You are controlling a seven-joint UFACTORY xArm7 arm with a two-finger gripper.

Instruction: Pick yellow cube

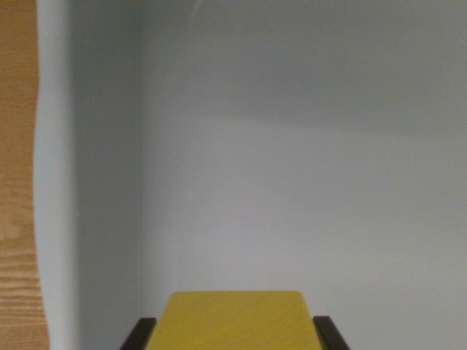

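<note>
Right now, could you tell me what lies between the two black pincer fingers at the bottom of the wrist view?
The yellow cube fills that stretch in the wrist view, with one pincer finger at each side of it.

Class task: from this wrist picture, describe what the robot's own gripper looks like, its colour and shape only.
Little of the gripper shows. Only two fingertips rise from the bottom edge: narrow, black, flat-sided bars with squared tops, one on the wrist view's left and one on its right. They look matte and plain. No cables, markings or arm body are visible in this frame.

The cube [235, 319] sits between the hand's [235, 337] fingers.
</note>
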